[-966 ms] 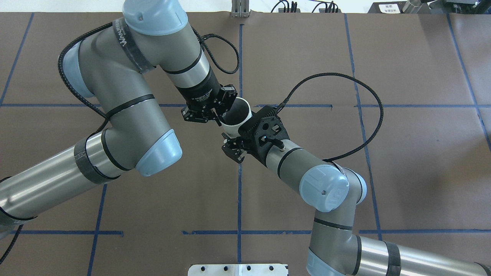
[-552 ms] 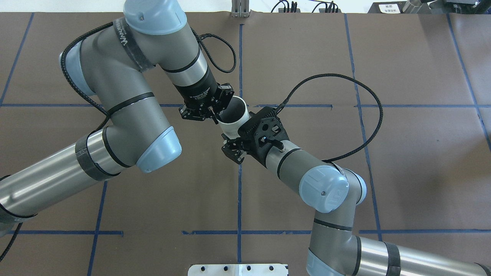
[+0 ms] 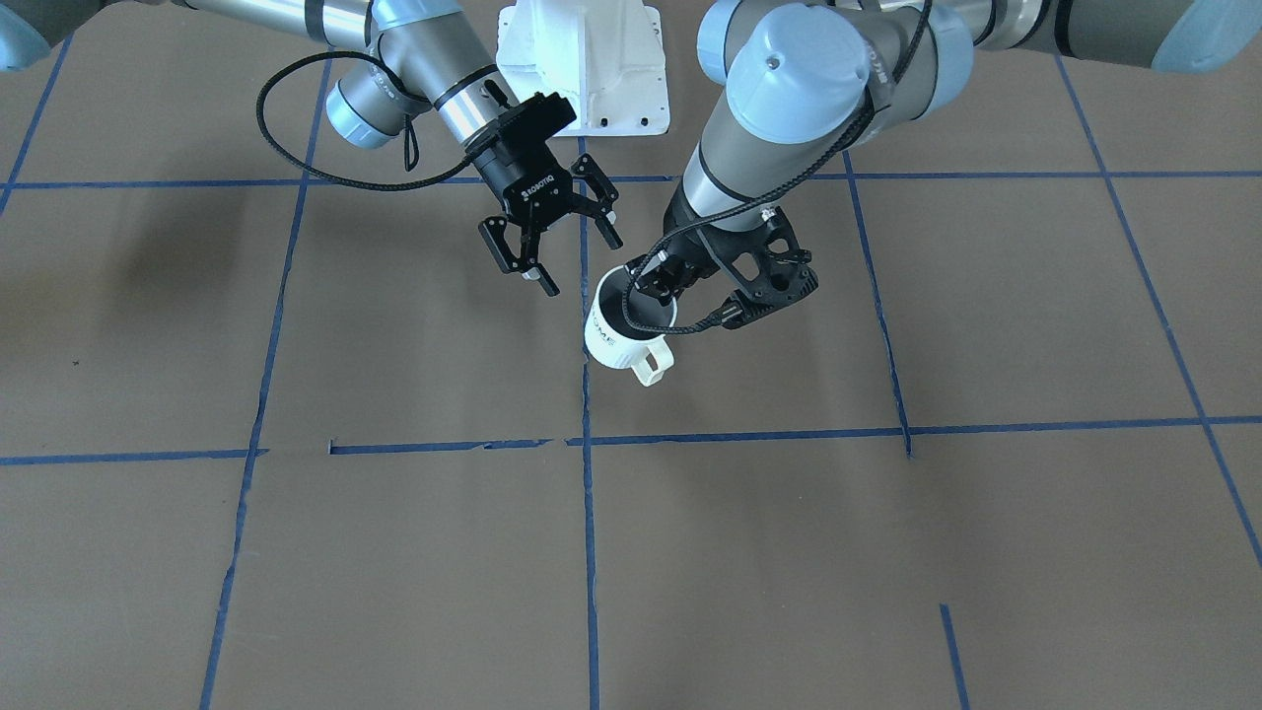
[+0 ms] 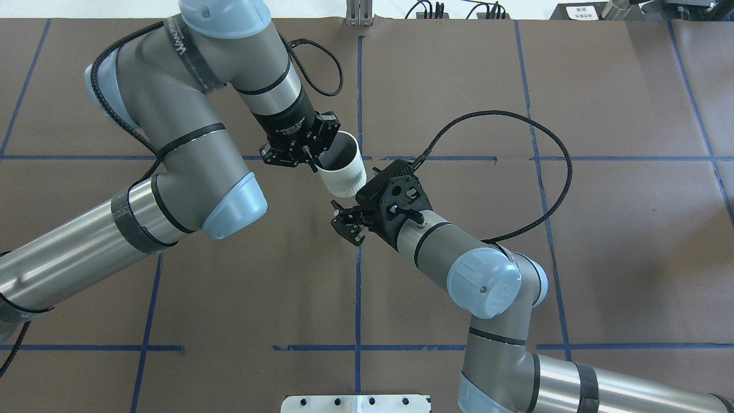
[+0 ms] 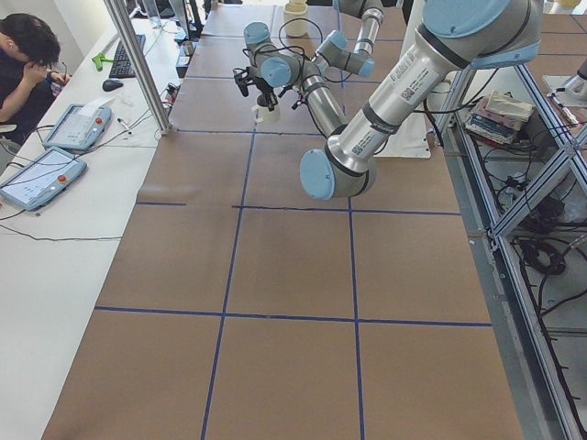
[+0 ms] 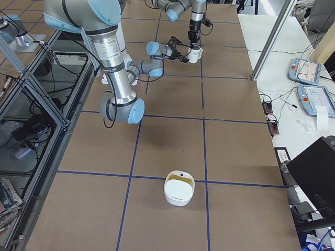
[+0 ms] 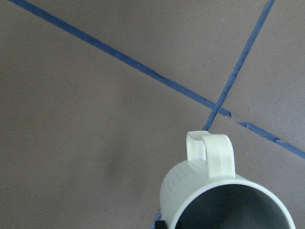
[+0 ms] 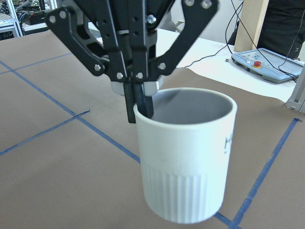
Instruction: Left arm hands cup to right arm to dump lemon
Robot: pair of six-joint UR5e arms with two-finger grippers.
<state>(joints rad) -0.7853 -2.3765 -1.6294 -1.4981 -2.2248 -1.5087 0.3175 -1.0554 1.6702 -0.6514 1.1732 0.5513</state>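
Mid-frame, the left gripper (image 3: 659, 283) pinches the white mug (image 3: 613, 335) by its rim — carrying it away from the wide-spread right gripper (image 3: 582, 264).

Two robot arms (image 4: 172, 143) (image 4: 441, 252), one cup (image 4: 344, 175), one white bowl (image 6: 178, 200), one person (image 5: 27, 55)

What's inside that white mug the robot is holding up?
Inside the mug, only its grey wall and one finger of the left gripper, pinching the rim, can be seen. No lemon shows; the bottom is hidden by the mug's wall or shadow.
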